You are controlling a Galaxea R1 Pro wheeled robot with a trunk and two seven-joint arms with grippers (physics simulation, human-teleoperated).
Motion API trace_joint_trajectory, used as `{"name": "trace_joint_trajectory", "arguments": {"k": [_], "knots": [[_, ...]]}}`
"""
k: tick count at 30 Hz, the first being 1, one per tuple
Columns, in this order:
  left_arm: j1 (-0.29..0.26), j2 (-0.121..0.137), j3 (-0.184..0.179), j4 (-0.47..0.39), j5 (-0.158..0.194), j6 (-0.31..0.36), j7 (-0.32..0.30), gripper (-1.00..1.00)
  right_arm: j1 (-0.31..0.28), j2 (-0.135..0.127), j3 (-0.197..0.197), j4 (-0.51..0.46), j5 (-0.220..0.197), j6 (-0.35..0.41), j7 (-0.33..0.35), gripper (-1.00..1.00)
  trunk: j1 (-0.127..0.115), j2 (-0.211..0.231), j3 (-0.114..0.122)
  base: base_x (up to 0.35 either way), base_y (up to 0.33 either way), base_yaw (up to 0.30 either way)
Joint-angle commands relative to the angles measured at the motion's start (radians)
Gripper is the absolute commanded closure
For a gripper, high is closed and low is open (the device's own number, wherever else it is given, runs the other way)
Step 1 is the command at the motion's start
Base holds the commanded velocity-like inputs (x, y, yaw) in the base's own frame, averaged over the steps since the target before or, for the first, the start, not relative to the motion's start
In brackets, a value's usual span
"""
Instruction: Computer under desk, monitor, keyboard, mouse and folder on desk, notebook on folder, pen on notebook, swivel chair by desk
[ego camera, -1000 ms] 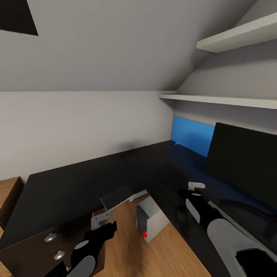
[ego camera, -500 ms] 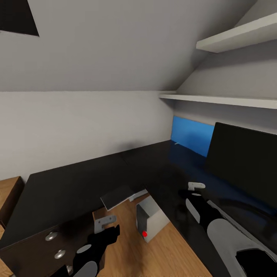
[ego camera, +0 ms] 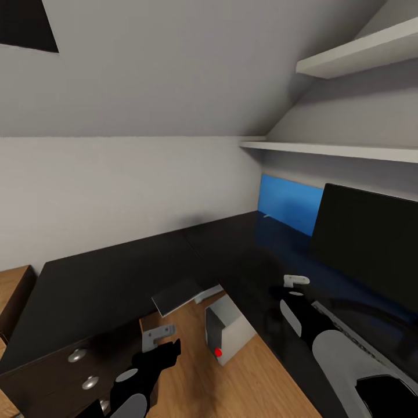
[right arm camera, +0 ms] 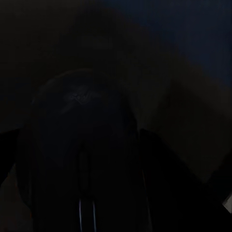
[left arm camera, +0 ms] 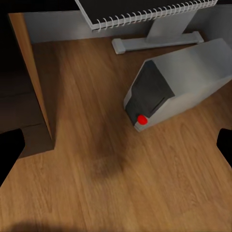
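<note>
The glossy black desk (ego camera: 116, 278) bends around the corner, with a blue back panel (ego camera: 287, 203). At the right the black monitor (ego camera: 371, 238) stands on it. A keyboard's dark edge (ego camera: 348, 335) seems to run beside my right forearm. My right gripper (ego camera: 296, 281) hovers low over the desk, with a dark mouse (right arm camera: 82, 145) right under its camera; its jaws are lost in the dark. The silver computer (ego camera: 226, 334) (left arm camera: 169, 87) stands on the floor under the desk, its red light showing. A grey spiral notebook (ego camera: 177, 296) (left arm camera: 140, 9) juts from the desk's inner edge. Below it my left gripper (ego camera: 158, 338) (left arm camera: 116, 147) hangs open and empty.
Dark drawers with silver knobs (ego camera: 78, 357) sit under the desk's left wing beside my left arm. A white desk foot (left arm camera: 154, 41) rests on the wood floor (left arm camera: 96, 183) behind the computer. White wall shelves (ego camera: 337, 151) hang above the monitor. A wooden unit (ego camera: 11, 296) is at far left.
My left gripper has stayed about where it was, below the notebook's edge. The right arm and the things on the desk have stayed put.
</note>
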Motion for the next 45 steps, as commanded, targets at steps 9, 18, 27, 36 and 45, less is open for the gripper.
{"name": "trace_joint_trajectory", "arguments": {"k": [9,18,27,36,45], "knots": [[-0.001,0.001,0.0,-0.002,0.002,0.005,0.006,-1.0,-0.001,-0.001,0.008,-0.002,-0.012,0.005,-0.007,1.0,0.031,-0.057,-0.026,0.0,0.0,0.0],[-0.001,0.001,0.0,-0.001,0.002,0.005,0.006,-1.0,-0.001,-0.001,0.01,-0.005,-0.012,0.029,-0.006,-1.0,0.031,-0.057,-0.026,0.0,0.0,0.0],[-0.001,0.001,0.001,-0.001,0.002,0.005,0.006,-1.0,-0.001,0.001,0.011,-0.007,-0.011,0.029,-0.004,-1.0,0.031,-0.057,-0.026,0.0,0.0,0.0],[-0.001,0.001,0.001,0.0,0.003,0.005,0.007,-1.0,-0.001,0.005,0.014,-0.106,-0.019,0.116,-0.004,-1.0,0.031,-0.057,-0.026,0.0,0.0,0.0],[-0.001,0.001,0.003,0.002,0.002,0.005,0.008,-1.0,-0.001,0.072,0.011,-0.184,-0.083,0.3,-0.007,-1.0,0.031,-0.057,-0.027,0.0,0.0,0.011]]}}
